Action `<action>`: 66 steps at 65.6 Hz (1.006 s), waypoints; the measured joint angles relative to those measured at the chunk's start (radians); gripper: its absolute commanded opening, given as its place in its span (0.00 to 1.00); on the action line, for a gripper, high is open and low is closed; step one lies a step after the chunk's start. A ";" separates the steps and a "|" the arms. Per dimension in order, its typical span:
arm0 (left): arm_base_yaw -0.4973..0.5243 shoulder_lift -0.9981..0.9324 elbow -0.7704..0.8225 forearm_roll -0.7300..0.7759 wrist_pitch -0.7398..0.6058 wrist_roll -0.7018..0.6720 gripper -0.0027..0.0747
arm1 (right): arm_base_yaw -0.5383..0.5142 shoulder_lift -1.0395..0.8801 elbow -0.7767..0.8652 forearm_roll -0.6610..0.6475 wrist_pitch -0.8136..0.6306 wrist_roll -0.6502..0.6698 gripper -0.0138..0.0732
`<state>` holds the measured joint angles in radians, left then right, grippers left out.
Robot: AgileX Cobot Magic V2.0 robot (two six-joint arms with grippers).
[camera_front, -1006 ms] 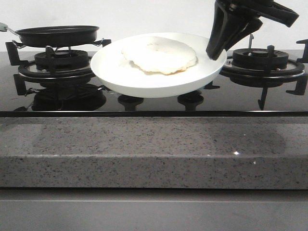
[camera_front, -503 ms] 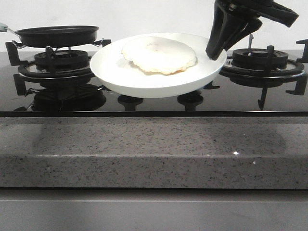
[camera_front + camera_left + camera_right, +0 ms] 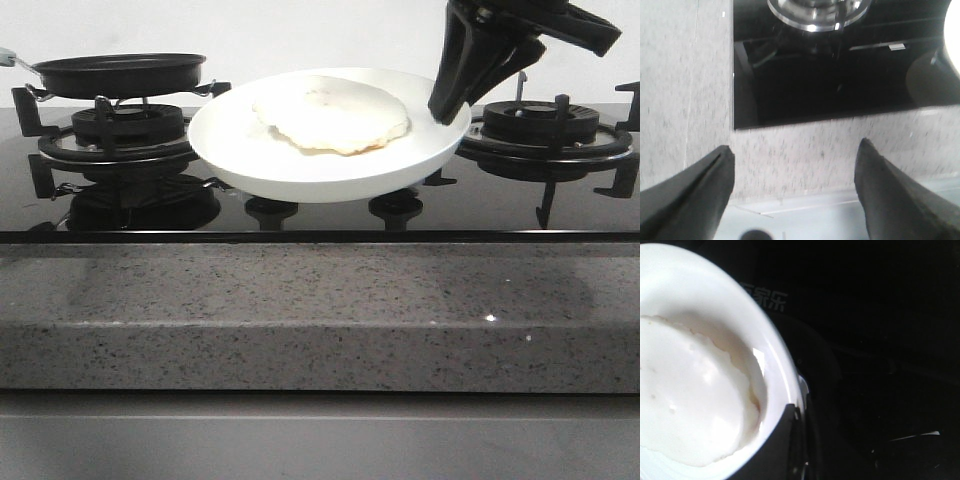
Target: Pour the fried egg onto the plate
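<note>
Centrally above the black glass hob (image 3: 320,215), the plate (image 3: 300,165) sits raised off the surface, held at its right rim by the right gripper (image 3: 448,108), whose dark fingers slant down from the upper right and are clamped on the edge. The fried egg (image 3: 335,115) lies flat on the plate, toward its far side. A black frying pan (image 3: 120,73) rests on the left burner. The left gripper (image 3: 792,165) hangs over the speckled stone counter (image 3: 805,150), fingers spread wide apart, holding nothing.
</note>
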<state>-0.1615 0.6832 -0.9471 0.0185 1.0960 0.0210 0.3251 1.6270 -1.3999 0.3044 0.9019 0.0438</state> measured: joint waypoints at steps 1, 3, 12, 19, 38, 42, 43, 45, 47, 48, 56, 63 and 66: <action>0.000 -0.007 0.008 0.002 -0.001 0.000 0.68 | 0.000 0.000 0.000 0.000 0.000 0.000 0.05; 0.000 -0.021 0.027 0.002 -0.004 0.000 0.68 | 0.000 0.000 0.000 0.000 0.000 0.000 0.05; 0.000 -0.050 0.065 0.004 -0.008 0.000 0.68 | 0.000 0.000 0.000 0.000 0.000 0.000 0.05; 0.000 -0.051 0.069 0.004 -0.011 -0.001 0.68 | 0.000 0.000 0.000 0.000 0.000 0.000 0.05; 0.000 -0.051 0.069 0.004 -0.014 -0.001 0.68 | 0.000 0.000 0.000 0.000 0.000 -0.004 0.05; 0.000 -0.051 0.069 0.004 -0.014 -0.001 0.68 | 0.000 0.000 0.000 0.000 0.000 -0.004 0.05; 0.000 -0.051 0.069 0.004 -0.014 -0.001 0.68 | 0.000 0.000 0.000 0.000 0.000 -0.004 0.05; 0.000 -0.051 0.069 0.004 -0.014 -0.001 0.68 | 0.000 0.000 0.000 0.000 0.000 -0.004 0.05; 0.000 -0.051 0.069 0.004 -0.014 -0.001 0.68 | 0.000 0.000 0.000 0.000 0.000 -0.004 0.05; 0.000 -0.051 0.069 0.004 -0.014 -0.001 0.68 | 0.000 0.000 0.000 0.000 0.000 -0.004 0.05; 0.000 -0.051 0.069 0.004 -0.014 -0.001 0.68 | 0.000 0.000 -0.017 0.000 0.000 -0.004 0.05; 0.000 -0.051 0.069 0.004 -0.014 -0.002 0.68 | -0.006 0.004 -0.066 0.000 -0.005 -0.004 0.05; 0.000 -0.051 0.069 0.004 -0.014 -0.002 0.68 | -0.014 0.015 -0.095 0.000 -0.005 -0.004 0.05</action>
<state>-0.1615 0.6318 -0.8785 0.0224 1.0823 0.0187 0.3107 1.6417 -1.4952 0.3044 0.8974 0.0399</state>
